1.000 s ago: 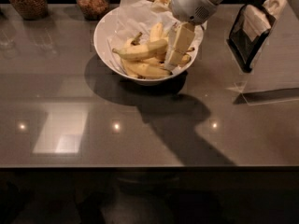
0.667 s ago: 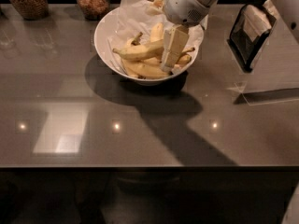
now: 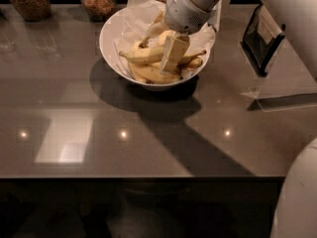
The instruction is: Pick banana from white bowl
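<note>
One gripper [image 3: 172,58] is seen inside bowl [image 3: 106,39], over banana [image 3: 143,57]; it is partly open; whether it is closing cannot be told. Grasp step judged; closure, then lift, probably needed.

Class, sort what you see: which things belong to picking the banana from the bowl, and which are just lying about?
Job: banana, white bowl, gripper down in the bowl.
Lying about: glass jars, dark stand at right.

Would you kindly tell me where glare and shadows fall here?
Camera view: three light spots and a pale rectangular reflection on the table; the white bowl and arm cast dark shadows across it; the gripper sits in the bowl among bananas.
</note>
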Available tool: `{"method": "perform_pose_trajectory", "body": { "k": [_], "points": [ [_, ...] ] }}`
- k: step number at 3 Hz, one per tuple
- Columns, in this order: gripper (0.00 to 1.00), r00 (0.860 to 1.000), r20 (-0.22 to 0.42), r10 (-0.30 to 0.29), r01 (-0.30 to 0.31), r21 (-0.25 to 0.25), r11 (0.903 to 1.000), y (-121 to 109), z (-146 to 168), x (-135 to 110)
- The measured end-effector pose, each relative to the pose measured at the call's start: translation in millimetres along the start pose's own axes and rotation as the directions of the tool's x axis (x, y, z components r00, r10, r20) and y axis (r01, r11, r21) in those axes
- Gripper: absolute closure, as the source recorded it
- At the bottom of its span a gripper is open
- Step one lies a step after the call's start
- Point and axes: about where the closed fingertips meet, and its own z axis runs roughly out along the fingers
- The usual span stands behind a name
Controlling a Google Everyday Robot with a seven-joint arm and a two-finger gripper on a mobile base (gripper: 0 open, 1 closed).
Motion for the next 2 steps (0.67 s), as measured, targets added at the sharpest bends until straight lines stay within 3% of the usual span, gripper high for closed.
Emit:
{"method": "perform_pose_trajectory", "body": {
  "k": [2],
  "points": [
    [0.75, 1.0, -0.024, 0.002, -0.003, -0.032, 0.9995, 3.5, 5.9, 4.5]
  ]
}}
